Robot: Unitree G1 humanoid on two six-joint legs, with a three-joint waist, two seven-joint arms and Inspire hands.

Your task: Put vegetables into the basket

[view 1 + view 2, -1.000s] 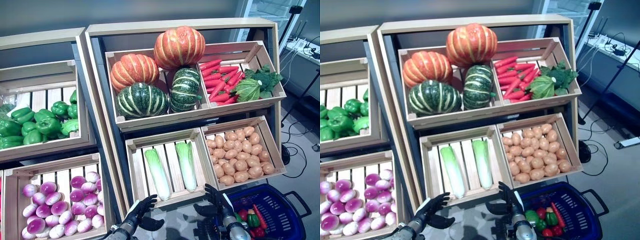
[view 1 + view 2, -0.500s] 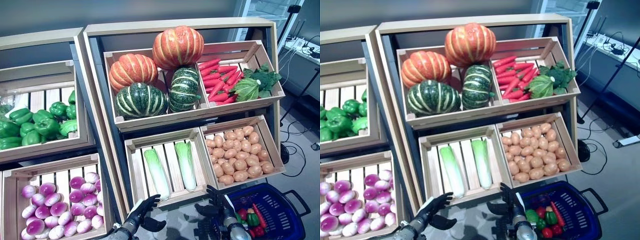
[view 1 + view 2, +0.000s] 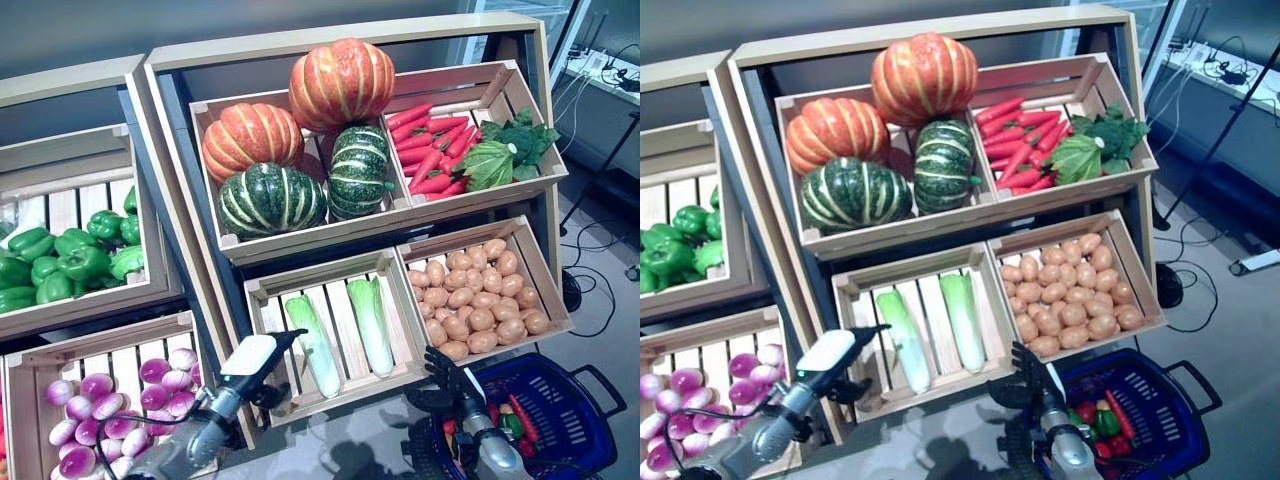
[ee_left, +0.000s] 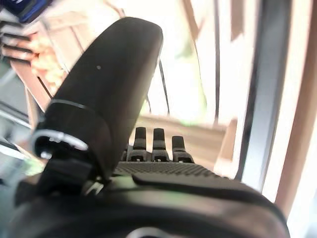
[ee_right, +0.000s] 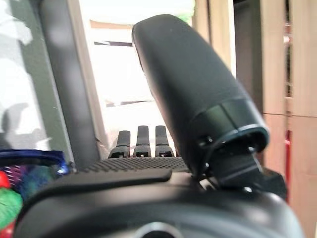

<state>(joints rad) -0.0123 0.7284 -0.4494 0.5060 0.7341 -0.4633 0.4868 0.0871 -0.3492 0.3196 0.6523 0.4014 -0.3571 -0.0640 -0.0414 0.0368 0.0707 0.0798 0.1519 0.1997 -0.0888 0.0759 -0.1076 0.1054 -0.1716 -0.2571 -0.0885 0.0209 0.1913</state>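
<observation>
Wooden crates point(image 3: 330, 290) are sitting in rows on a big stand, and each one is holding toy food. Far on the left, green peppers point(image 3: 70, 260) are lying in an upper crate, and purple onions point(image 3: 110, 400) are filling the crate below them. Next, the left hand point(image 3: 262, 362) is reaching up to the front left corner of the middle lower crate, with its fingers stretched out straight and nothing in them. Inside that crate two long cabbages point(image 3: 340, 335) are lying side by side, close to the hand but not touching it. Above them, orange and green pumpkins point(image 3: 300, 140) are piling up in a top crate. Further right, red carrots point(image 3: 430, 150) and leafy greens point(image 3: 505, 155) are sharing the next top crate, and potatoes point(image 3: 480, 305) are filling the crate under it. The right hand point(image 3: 447, 372) is hanging low in front of the potato crate, with loose, spread fingers and nothing in them. Just beside it, at the bottom right, a blue basket point(image 3: 575, 400) is sitting on the floor with a few red and green vegetables point(image 3: 505, 420) already in it.
</observation>
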